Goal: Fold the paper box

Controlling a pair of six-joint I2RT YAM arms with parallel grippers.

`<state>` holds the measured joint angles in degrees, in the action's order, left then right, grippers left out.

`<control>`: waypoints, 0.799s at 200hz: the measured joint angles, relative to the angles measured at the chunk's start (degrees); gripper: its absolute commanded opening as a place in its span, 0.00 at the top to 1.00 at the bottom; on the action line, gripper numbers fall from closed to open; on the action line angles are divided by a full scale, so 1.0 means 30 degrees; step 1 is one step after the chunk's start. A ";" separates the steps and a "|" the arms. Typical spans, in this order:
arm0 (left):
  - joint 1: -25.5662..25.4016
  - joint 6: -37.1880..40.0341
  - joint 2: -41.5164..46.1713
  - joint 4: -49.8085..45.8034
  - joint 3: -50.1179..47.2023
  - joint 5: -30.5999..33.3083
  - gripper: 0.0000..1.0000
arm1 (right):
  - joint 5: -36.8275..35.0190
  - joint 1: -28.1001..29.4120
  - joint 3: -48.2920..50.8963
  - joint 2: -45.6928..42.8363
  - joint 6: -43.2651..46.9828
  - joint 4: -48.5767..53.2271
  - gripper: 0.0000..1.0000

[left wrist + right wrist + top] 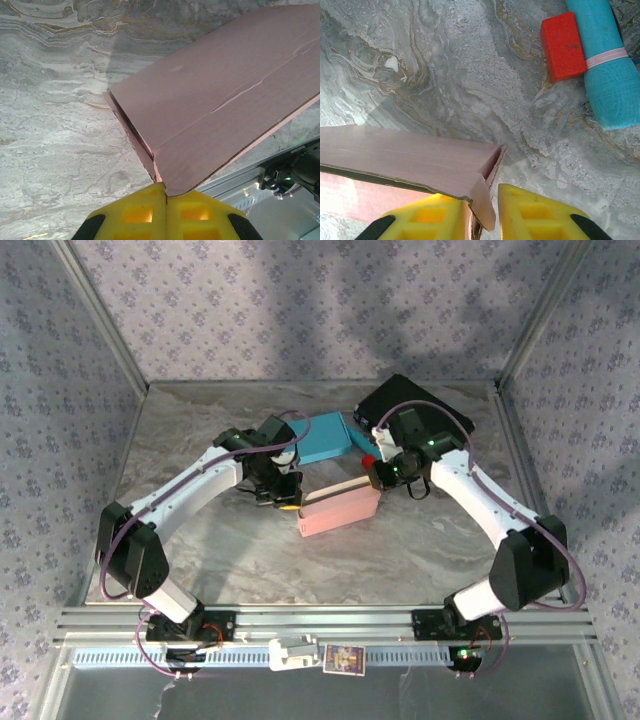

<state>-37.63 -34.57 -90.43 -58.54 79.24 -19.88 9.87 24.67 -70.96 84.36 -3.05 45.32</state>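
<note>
One pink paper box (340,510) sits mid-tabletop. My left pincer (165,192) is clamped tight on its left flap edge, and my right pincer (482,196) is parted around its right corner. Farther back are one red block (563,46), one teal box (325,437) and one black case (415,405). The tabletop (220,560) is grey marble and the walls (300,310) are flowery lilac.

1. Pink paper box (340,510): 1.
2. Blue box (325,437): 1.
3. Red block (563,46): 1.
4. Black case (400,390): 1.
5. Teal banded piece (610,75): 1. It's separate from the blue box, so total of blue items is 2.
6. Arms: 2, left arm (190,490) and right arm (480,490).
7. Grippers: 2, left gripper (165,192) and right gripper (481,196).
8. Yellow fingers (130,215): 2 per gripper, 4 total.
9. Printed card (342,659): 1.
</note>
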 measured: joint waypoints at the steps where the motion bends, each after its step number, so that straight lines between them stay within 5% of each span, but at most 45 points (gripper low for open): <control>1: 0.0000 0.0007 0.0000 0.0000 0.0000 0.0000 1.00 | 0.0000 0.0000 -0.0015 0.0015 0.0022 0.0007 0.80; 49: 0.0000 0.0153 -0.0080 -0.0007 0.0117 0.0022 1.00 | -0.0007 0.0073 -0.0488 0.0401 0.0444 0.0102 1.00; 160: 0.0000 0.0160 -0.0153 0.0015 0.0204 0.0138 1.00 | -0.2098 0.1326 0.2149 -0.1800 -0.0357 -0.1639 1.00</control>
<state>-37.63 -34.09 -90.89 -58.50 79.85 -19.46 3.57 28.64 -64.51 78.96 -4.12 40.40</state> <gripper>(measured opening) 0.063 0.060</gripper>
